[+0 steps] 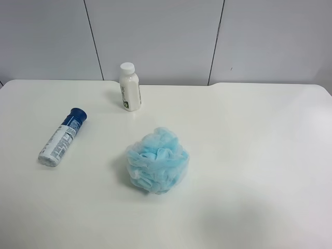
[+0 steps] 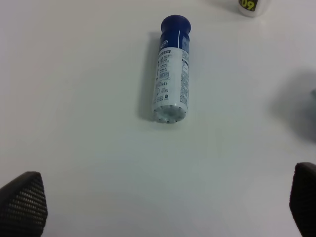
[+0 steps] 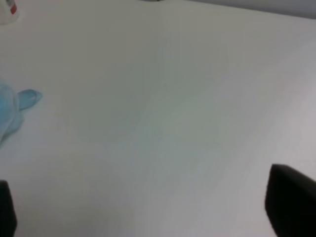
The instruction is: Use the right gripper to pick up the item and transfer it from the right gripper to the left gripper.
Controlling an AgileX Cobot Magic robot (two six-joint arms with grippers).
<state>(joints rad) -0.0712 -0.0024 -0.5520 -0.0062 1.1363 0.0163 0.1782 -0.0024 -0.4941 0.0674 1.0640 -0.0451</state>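
A: Starting with the tabletop (image 1: 259, 155): the mesh puff (image 1: 157, 161) lies mid-table, the item (image 1: 62, 137) on its side near the white bottle (image 1: 129, 86).

B: Both end effectors (image 3: 143, 210) (image 2: 168, 207) stand wide, empty. The can may roll when nudged; the right arm's long reach could snag the puff.

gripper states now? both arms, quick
Left gripper: open, holding nothing; can lies on the table ahead.
Right gripper: open, holding nothing.

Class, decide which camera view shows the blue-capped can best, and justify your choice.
The left wrist view: the can lies close and whole, its print visible. The exterior high view shows the same can smaller, lying on the table. The right wrist view misses it.
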